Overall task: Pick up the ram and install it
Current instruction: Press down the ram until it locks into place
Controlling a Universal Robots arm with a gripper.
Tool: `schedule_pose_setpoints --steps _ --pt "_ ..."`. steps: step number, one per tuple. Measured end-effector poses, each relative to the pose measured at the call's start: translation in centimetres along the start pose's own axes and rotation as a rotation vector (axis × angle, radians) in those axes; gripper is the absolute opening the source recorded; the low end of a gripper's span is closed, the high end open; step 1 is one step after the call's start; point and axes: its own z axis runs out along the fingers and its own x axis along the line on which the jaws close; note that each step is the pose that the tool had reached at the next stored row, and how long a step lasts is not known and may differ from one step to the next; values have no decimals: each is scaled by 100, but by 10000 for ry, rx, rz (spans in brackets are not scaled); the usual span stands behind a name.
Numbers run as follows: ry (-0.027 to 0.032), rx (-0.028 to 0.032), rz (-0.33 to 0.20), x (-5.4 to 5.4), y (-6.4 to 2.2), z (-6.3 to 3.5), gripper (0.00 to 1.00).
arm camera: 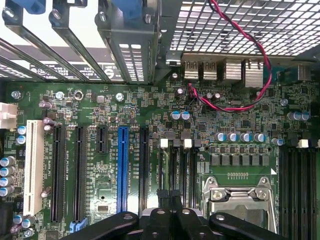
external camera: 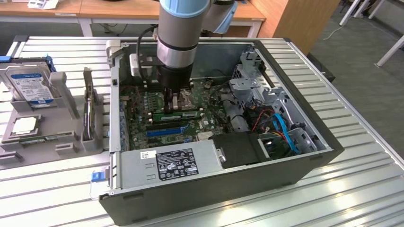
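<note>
The ram (external camera: pixel 177 115), a long thin green stick with dark chips, stands on edge in a slot of the motherboard (external camera: pixel 211 124) inside the open computer case (external camera: pixel 303 163). It sits between the blue slot (external camera: pixel 165 131) and the processor socket (external camera: pixel 184 98). My gripper (external camera: pixel 177 100) hangs straight down from the arm, just above and behind the ram. In the wrist view the gripper (arm camera: pixel 169 194) is shut, over the narrow slots with white clips (arm camera: pixel 164 143) beside the socket (arm camera: pixel 240 197). Nothing shows between the fingers. Whether they touch the ram I cannot tell.
A grey holder (external camera: pixel 63 94) at the exterior view's left carries a silver hard drive (external camera: pixel 28 85), a dark expansion card (external camera: pixel 93 111), a square chip (external camera: pixel 24 125) and a thin greenish strip (external camera: pixel 44 138). A drive cage (external camera: pixel 252 87), blue cables (external camera: pixel 287 135) and the power supply (external camera: pixel 170 163) crowd the case.
</note>
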Motion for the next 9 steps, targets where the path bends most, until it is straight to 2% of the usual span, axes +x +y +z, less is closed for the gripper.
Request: schedule_pose_setpoints --steps 9 --pt "1 -1 0 1 0 10 10"
